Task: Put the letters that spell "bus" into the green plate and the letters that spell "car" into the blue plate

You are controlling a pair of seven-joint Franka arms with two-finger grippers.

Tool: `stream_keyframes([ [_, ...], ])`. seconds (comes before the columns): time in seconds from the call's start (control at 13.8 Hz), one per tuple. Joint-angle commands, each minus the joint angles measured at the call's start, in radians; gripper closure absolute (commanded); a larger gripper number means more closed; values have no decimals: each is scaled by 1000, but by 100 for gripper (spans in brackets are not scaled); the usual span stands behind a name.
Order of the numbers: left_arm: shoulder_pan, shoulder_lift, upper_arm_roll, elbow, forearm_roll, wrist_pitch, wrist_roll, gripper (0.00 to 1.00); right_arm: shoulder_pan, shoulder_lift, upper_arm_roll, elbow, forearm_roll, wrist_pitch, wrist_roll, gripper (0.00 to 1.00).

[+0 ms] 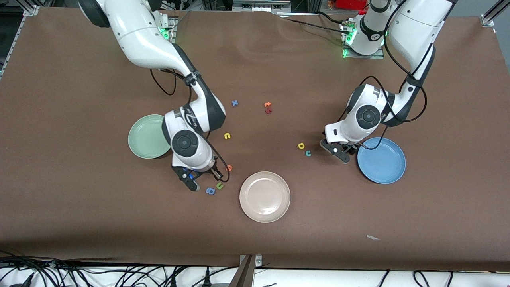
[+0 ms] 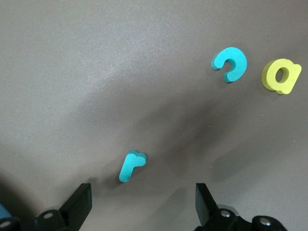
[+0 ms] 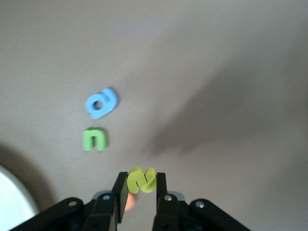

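Brown-covered table (image 1: 79, 207), cables (image 1: 99, 275) below

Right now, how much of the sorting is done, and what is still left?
Nothing is sorted yet: the green plate and blue plate look empty. In hand: the right gripper is shut on the yellow "s", just off the table. The open left gripper hangs over the teal "r", with the teal "c" and yellow "a" nearby. The yellow "u" waits.

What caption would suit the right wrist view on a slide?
Right gripper shut on a yellow "s" above the brown table, with a blue "a" and green "u" lying nearby.
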State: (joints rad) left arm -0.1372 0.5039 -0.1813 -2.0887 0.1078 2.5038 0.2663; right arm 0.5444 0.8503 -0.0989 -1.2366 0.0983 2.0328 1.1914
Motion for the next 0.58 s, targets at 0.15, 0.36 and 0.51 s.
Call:
stream_keyframes([
  [0.15, -13, -21, 10, -24, 13, 29, -4, 17, -6, -219, -93, -345, -9, -83, -290, 84],
  [0.36, -31, 1, 10, -24, 16, 58, -59, 18, -6, -353, -136, -585, -12, -26, -392, 83],
  [0.51, -38, 2, 10, -22, 16, 59, -68, 21, -6, -408, -175, -688, -12, -17, -459, 83],
])
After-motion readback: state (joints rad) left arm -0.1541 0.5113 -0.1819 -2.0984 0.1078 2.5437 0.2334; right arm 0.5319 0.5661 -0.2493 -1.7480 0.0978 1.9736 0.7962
